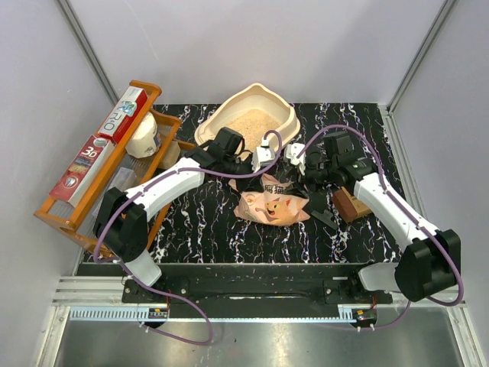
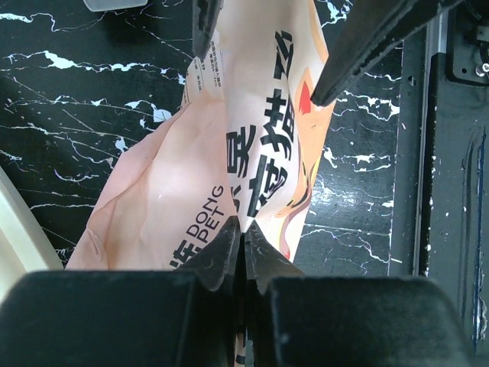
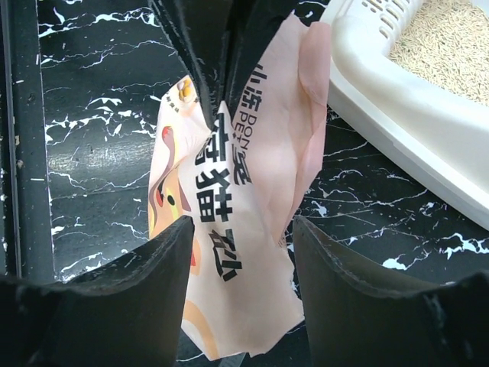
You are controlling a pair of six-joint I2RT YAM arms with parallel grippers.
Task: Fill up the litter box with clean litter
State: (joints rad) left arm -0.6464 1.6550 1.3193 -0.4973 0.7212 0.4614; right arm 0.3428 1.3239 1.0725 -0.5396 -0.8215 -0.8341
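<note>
Litter box (image 1: 284, 115) stands at 12 o'clock from the pink bag (image 1: 271, 205), and pale litter (image 1: 246, 121) already covers its floor. Left tool (image 2: 243, 238) is pinched tight on a fold of the bag. Right tool (image 3: 241, 229) is spread wide, straddling the bag and gripping nothing. Risk: the thin film may slip or tear at this single pinch, scattering granules over the tabletop (image 1: 191, 222).

One litter box (image 1: 263, 92), one bag (image 1: 267, 208), one rack (image 1: 53, 214).
</note>
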